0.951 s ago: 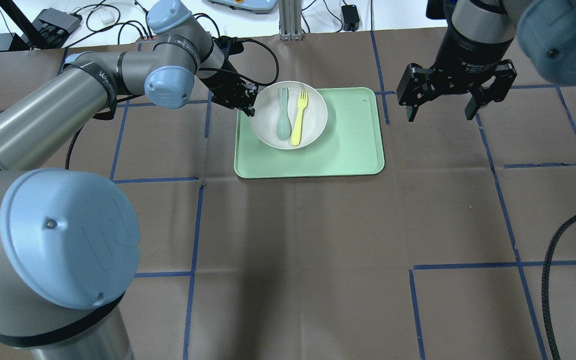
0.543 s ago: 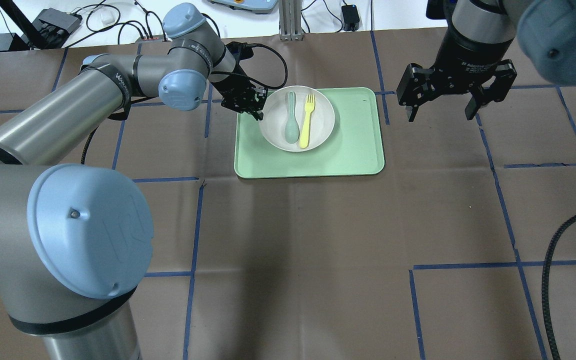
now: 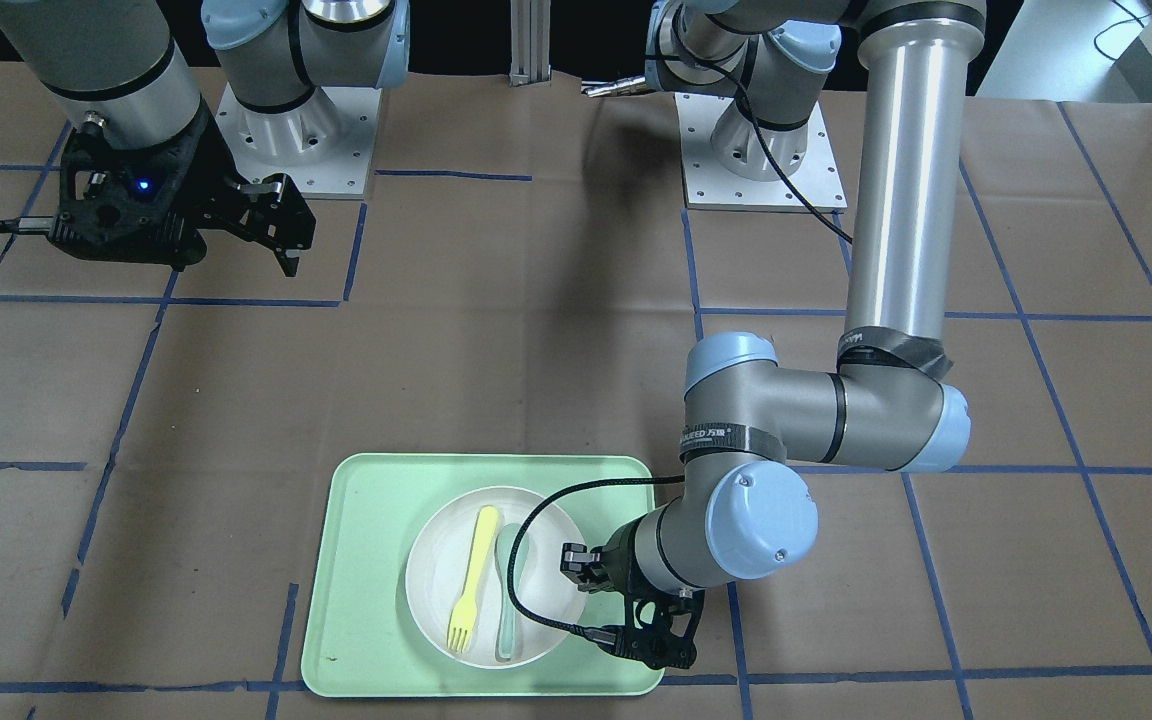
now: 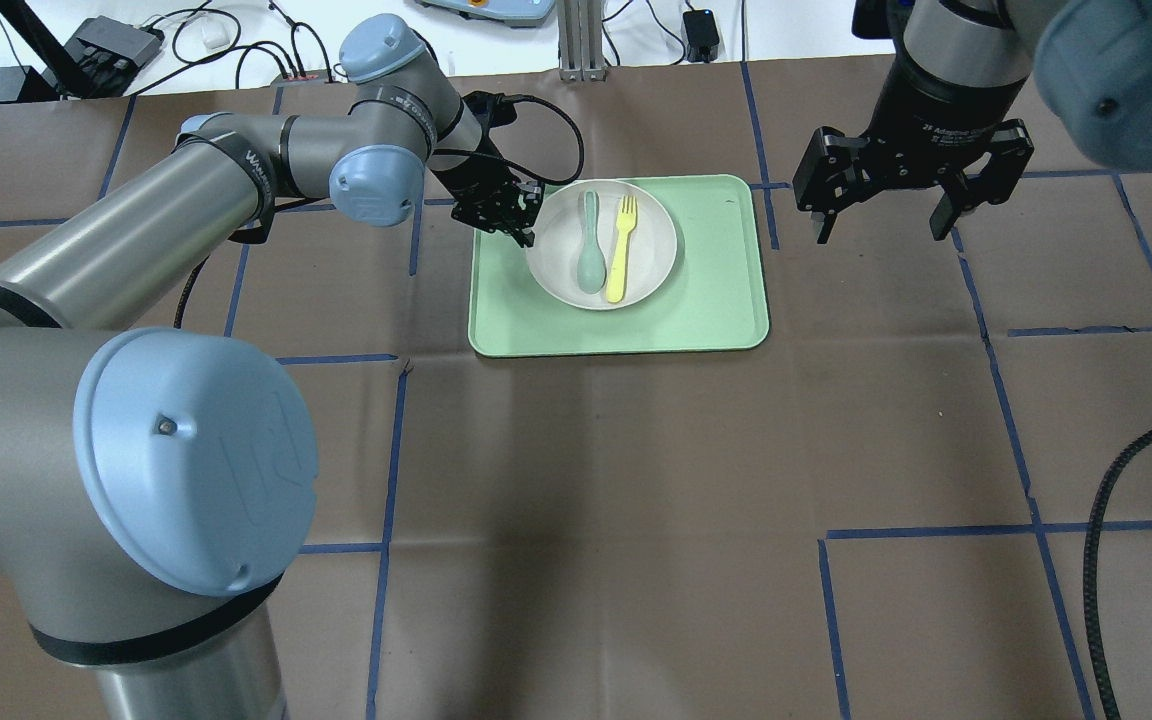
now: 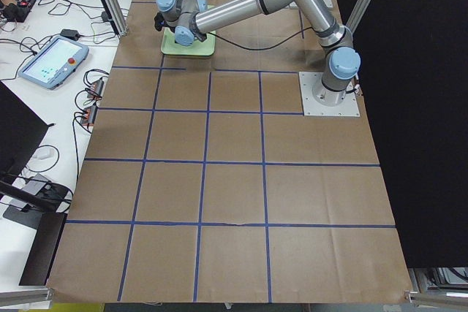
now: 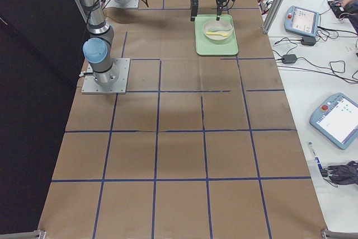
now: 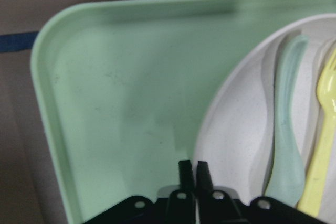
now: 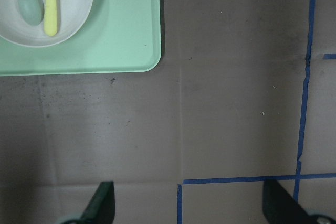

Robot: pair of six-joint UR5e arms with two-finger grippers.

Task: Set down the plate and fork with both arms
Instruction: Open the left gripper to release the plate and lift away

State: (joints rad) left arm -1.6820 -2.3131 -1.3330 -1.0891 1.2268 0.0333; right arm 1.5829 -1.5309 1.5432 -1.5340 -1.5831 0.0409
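While the overhead camera looks down, the left gripper (image 4: 524, 232) sits at the left rim of the plate (image 4: 654, 240), its fingers drawn together on that rim. The plate is over the far, left-of-middle part of the green tray (image 4: 716, 290). I cannot tell whether it rests on the tray or is held just clear of it. The yellow fork (image 4: 621, 250) lies in the plate, tines pointing away from the robot. A grey-green spoon (image 4: 590, 245) lies just beside it on its left, bowl toward the robot. The right gripper (image 4: 880, 235) hangs above the brown table (image 4: 636, 500) off the tray's right side, fingers spread wide and holding nothing.

From across the table (sides swapped there) the left arm's wrist bends low beside the plate. A black cable loops over the plate's rim. The right gripper is well apart from the tray, with its blue light on.

The left side view shows the left arm stretched out to the tray, with the gripper too small to judge.

The right side view has the right gripper above the table near the tray.

The left wrist camera shows two black fingertips nearly touching, with the plate's rim pinched between them.

The right wrist camera shows the right fingertips far apart over bare table, with the tray's corner, plate and fork at the upper left.
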